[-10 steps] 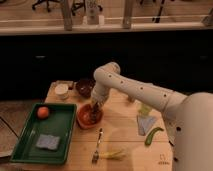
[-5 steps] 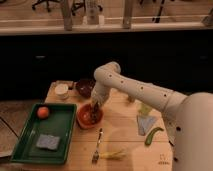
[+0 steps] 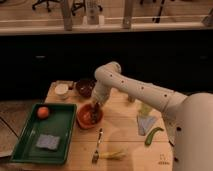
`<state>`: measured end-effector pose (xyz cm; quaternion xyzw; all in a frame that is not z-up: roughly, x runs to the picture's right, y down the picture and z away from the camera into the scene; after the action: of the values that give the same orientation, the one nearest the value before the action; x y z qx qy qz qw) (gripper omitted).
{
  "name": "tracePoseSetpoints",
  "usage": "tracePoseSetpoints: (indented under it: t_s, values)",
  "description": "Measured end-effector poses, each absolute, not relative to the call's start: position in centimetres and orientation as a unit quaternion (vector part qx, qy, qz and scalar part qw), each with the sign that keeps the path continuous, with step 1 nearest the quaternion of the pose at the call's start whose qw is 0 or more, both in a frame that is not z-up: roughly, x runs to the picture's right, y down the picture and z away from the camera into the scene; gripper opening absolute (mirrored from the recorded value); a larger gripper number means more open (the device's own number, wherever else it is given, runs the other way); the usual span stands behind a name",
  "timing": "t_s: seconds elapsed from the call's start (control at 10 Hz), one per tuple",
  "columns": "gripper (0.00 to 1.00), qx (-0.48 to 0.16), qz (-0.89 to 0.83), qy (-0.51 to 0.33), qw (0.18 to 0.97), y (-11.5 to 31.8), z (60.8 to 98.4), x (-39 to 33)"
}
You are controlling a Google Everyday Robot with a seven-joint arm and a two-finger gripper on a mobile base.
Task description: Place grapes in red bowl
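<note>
Grapes (image 3: 90, 116) show as a dark cluster inside the red bowl (image 3: 80, 119), gripper (image 3: 95, 104) low right above them, its hold I cannot tell, so only release and retreat seem left.

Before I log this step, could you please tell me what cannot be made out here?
Camera view:
1. Grapes: the gripper, just above the red bowl, hides whether they lie free.
2. Dark bowl: contents lost in shadow.
3. Robot body: cut off by the right and bottom edges.
</note>
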<state>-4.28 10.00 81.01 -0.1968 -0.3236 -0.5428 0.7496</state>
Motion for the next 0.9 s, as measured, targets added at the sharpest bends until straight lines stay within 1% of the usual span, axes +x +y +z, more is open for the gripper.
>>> tracePoseSetpoints:
  t_s: [0.1, 0.3, 0.9]
  values:
    - [0.2, -0.196, -0.544, -0.324, 0.749, 10.0, 81.02, -4.28]
    - [0.15, -0.196, -0.545, -0.325, 0.747, 10.0, 81.01, -4.25]
    - [0.14, -0.194, -0.549, -0.328, 0.744, 10.02, 81.04, -4.1]
